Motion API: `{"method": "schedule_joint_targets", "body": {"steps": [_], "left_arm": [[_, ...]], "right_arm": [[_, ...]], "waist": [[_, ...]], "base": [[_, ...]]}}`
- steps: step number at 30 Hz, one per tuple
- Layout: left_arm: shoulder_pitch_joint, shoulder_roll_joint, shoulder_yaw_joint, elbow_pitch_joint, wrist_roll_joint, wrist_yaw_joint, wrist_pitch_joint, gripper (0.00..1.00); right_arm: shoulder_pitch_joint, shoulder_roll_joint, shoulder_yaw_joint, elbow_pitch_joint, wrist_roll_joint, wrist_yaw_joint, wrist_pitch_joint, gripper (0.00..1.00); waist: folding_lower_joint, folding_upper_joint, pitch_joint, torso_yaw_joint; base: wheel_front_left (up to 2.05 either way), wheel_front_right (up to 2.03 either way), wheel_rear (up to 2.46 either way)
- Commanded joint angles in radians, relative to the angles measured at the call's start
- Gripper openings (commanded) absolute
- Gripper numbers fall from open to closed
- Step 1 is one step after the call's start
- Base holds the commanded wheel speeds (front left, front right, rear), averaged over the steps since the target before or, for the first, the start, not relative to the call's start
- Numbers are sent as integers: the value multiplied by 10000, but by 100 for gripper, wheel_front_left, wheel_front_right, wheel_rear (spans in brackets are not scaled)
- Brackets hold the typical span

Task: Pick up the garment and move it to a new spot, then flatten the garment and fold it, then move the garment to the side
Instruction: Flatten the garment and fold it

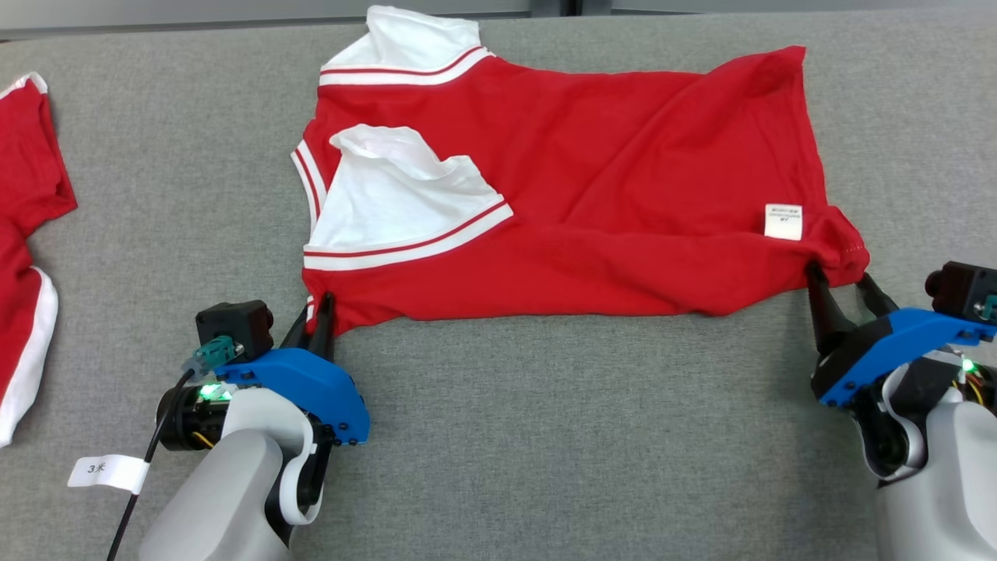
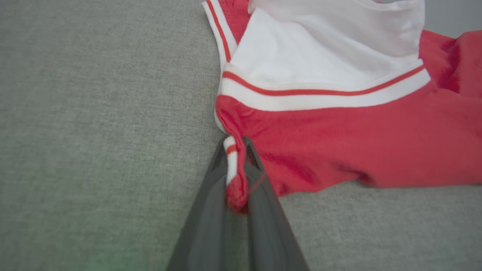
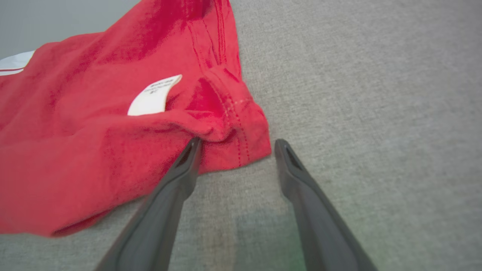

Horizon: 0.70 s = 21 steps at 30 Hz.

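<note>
The garment (image 1: 592,195) is a red shirt with white, red-striped sleeves, spread across the grey surface with a white label near its right corner. My left gripper (image 1: 319,305) is shut on the garment's near left corner; the left wrist view shows a bunched red and white fold (image 2: 234,177) pinched between the fingers. My right gripper (image 1: 841,279) stands open at the near right corner of the garment (image 3: 124,124), with the hem corner lying between the two fingertips, the left fingertip (image 3: 190,150) touching the cloth.
A second red and white garment (image 1: 27,234) lies at the left edge of the grey cloth-covered table (image 1: 545,436). A cable with a white tag (image 1: 105,471) runs beside my left arm. The table's far edge runs along the top.
</note>
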Motion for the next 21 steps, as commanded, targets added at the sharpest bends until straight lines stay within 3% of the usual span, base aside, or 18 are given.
{"method": "schedule_joint_targets", "body": {"steps": [1, 11, 12, 13, 21], "left_arm": [[175, 31, -49, 112, -55, -3, 80, 0], [163, 34, -111, -15, -91, -77, -22, 0], [184, 44, -127, 4, -93, -101, -45, 0], [206, 56, -149, 22, -86, -135, -78, 0], [909, 208, -87, -755, -182, -115, -525, 0]], "right_arm": [[-380, -14, 58, 392, 239, 6, -232, 100], [-950, 0, -47, 1919, -394, 4, -602, 100], [-981, 3, -42, 2025, -437, 3, -690, 26], [-997, 3, -36, 2122, -525, 3, -762, 0], [-180, -28, -159, 1258, -414, 4, -1308, 0]], "waist": [[1, 0, 88, 98], [1, 0, 147, 195], [1, 0, 128, 187], [1, 0, 94, 181], [1, 0, -627, 100]], "base": [[0, 0, 0], [0, 0, 0], [0, 0, 0], [0, 0, 0], [0, 0, 0]]}}
